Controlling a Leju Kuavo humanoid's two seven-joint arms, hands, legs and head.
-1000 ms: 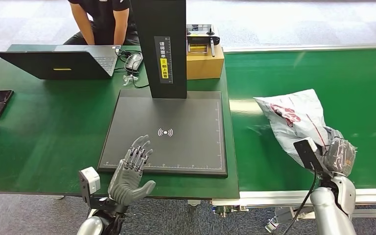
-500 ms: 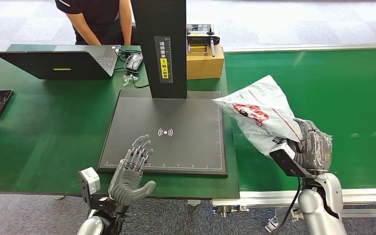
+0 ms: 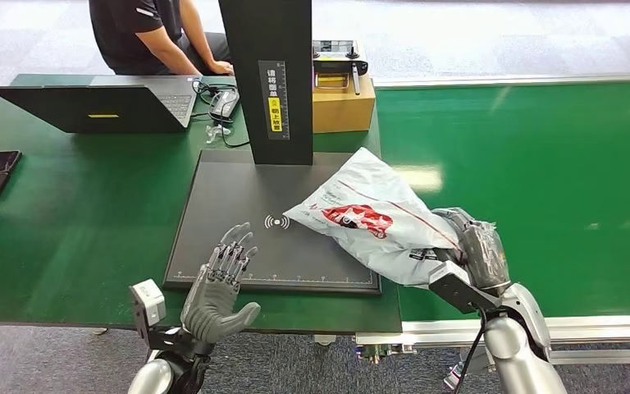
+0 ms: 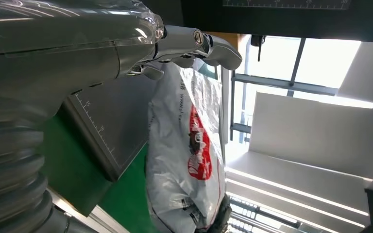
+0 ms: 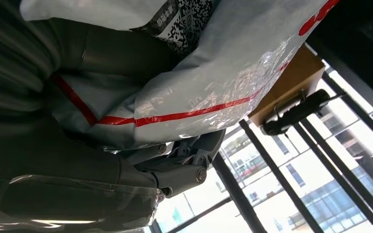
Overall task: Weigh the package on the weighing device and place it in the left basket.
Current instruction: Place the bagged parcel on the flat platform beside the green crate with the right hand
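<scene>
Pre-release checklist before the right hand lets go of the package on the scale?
1. Right hand grips the package: ok, fingers wrapped around its near end.
2. Package over the scale platform: not ok, its near end and the hand hang past the platform's right edge, over the belt.
3. Package resting flat on the platform: not ok, the bag is tilted, its near end held up in the right hand.
4. Left hand empty, fingers apart: ok.
5. Left hand off the platform: cannot tell, its fingertips overlap the front edge in the head view.
6. Scale column clear of the bag: ok, a gap shows between them.
</scene>
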